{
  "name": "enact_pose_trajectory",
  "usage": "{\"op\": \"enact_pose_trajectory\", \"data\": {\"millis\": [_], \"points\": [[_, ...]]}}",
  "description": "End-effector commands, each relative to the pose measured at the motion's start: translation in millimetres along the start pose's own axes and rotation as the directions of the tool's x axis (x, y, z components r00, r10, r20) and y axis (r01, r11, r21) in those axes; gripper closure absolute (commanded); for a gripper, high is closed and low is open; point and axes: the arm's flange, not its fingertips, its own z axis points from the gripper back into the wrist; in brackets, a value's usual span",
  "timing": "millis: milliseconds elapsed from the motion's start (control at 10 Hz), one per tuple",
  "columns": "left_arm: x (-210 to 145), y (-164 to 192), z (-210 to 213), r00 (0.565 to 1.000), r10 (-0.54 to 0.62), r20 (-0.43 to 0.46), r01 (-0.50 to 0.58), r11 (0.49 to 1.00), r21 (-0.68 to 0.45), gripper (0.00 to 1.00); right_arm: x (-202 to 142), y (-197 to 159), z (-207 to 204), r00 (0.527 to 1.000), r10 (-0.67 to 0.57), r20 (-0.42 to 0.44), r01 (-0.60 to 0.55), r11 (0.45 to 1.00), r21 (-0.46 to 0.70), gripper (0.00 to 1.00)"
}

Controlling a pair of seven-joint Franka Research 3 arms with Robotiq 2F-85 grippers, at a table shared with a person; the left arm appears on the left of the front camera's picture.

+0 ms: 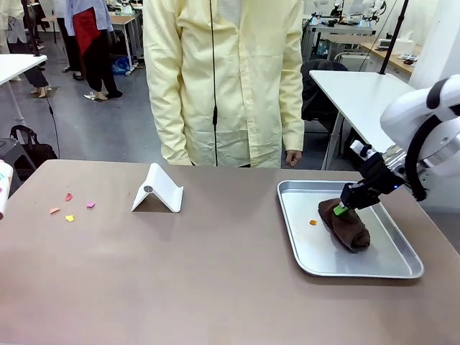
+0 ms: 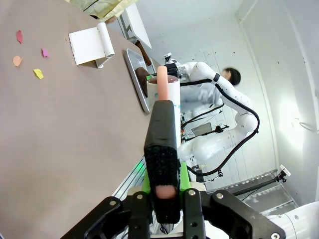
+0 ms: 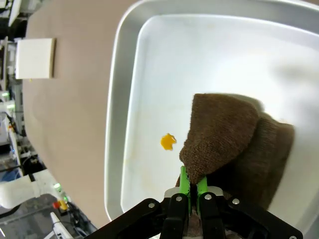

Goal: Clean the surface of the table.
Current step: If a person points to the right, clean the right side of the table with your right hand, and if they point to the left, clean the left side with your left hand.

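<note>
The brown-grey table spans the front view. At its right a silver tray holds a crumpled brown cloth, and my right gripper is shut on the cloth's upper edge. In the right wrist view the green pads pinch a fold of the cloth over the tray, beside a small orange scrap. My left gripper is shut on the black handle of a tool with a white roller head, held above the table.
Several small coloured paper scraps lie on the table at the left, also seen as scraps in the left wrist view. A white folded stand sits mid-table. A person in a pale yellow coat stands at the far edge.
</note>
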Motion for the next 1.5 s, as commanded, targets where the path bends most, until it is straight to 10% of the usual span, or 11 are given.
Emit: {"op": "enact_pose_trajectory", "data": {"millis": [0, 800, 1400], "points": [[-3, -4, -1, 1.0, -0.024, 0.006, 0.024, 1.0, -0.012, 1.0, 11, 6, -15, 1.0, 0.019, 0.004, -0.019, 1.0, 0.023, 0.94], [-3, -4, -1, 1.0, -0.024, 0.006, 0.024, 1.0, -0.012, 1.0, 19, 58, -54, 0.98, 0.195, -0.023, -0.186, 0.96, 0.208, 0.94], [-3, -4, -1, 1.0, -0.024, 0.006, 0.024, 1.0, -0.012, 1.0, 20, 38, -49, 0.991, 0.123, -0.062, -0.124, 0.992, -0.018, 0.94]]}}
